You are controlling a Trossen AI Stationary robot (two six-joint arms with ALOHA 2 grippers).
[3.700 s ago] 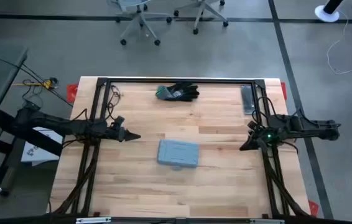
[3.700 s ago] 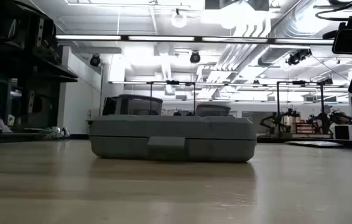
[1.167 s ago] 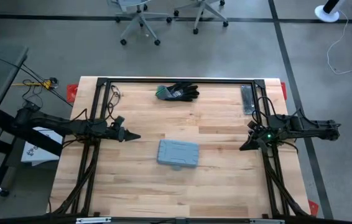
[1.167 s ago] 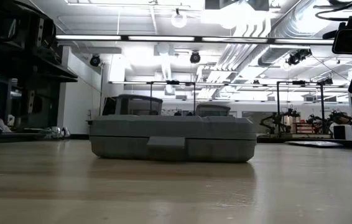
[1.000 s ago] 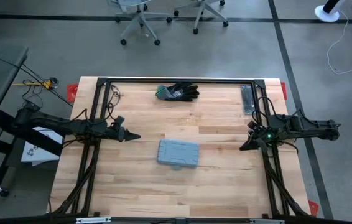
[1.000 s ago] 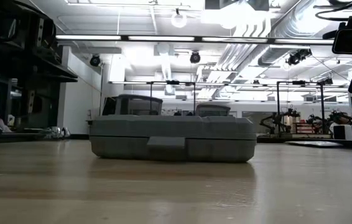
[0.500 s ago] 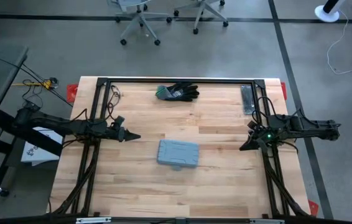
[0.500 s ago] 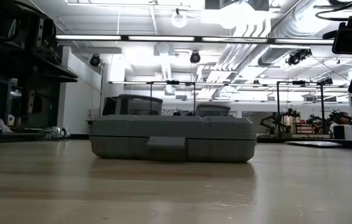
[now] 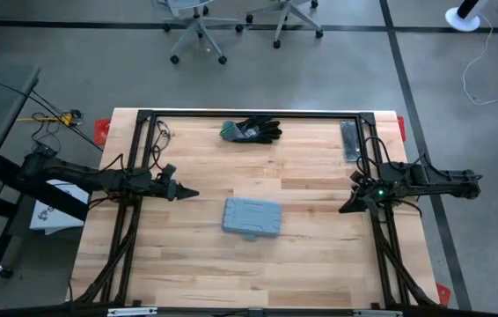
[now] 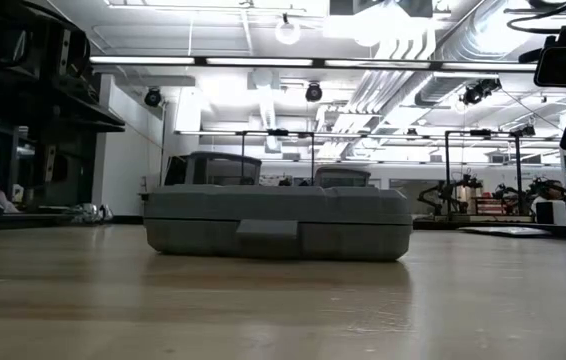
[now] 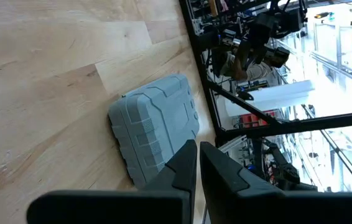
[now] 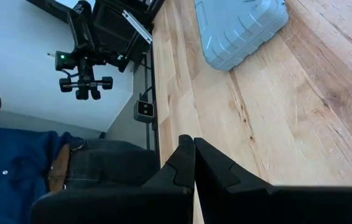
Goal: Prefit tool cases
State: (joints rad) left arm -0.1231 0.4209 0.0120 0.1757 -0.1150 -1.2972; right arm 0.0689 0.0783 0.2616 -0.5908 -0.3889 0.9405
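Still unmoved, the closed tool case (image 9: pixel 252 217) (both arms' jaws pressed together).

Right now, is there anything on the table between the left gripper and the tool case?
Nothing visible: bare wood lies between the shut left gripper and the closed tool case. The gloves sit apart near the far edge.

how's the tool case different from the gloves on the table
The tool case is grey-blue, rigid and rectangular with rounded corners and a ribbed lid; the gloves are black and green, soft and crumpled in a heap. The tool case lies mid-table between the two arms; the gloves lie near the far edge. The tool case covers more of the table than the gloves. Both rest on the wooden table, and no claw touches either.
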